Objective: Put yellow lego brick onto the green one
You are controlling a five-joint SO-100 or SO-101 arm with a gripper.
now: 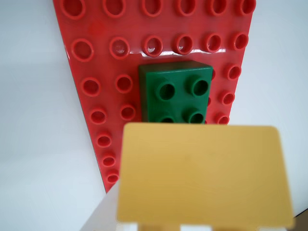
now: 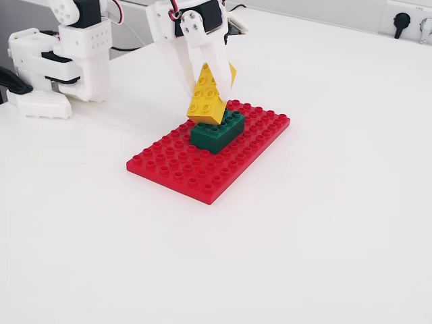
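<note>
In the fixed view my gripper (image 2: 213, 81) is shut on the yellow lego brick (image 2: 206, 100), holding it steeply tilted with its studs facing the camera. The brick's low edge sits right at the top of the green one (image 2: 217, 135); whether they touch I cannot tell. The green brick stands on a red baseplate (image 2: 196, 177). The wrist view shows the yellow brick's smooth face (image 1: 202, 173) filling the foreground and covering the near part of the green brick (image 1: 175, 94), which rests on the red plate (image 1: 96, 86).
The arm's white base and motors (image 2: 64, 57) stand at the back left of the white table. A wall socket (image 2: 403, 19) is at the far right edge. Bare white tabletop surrounds the red plate.
</note>
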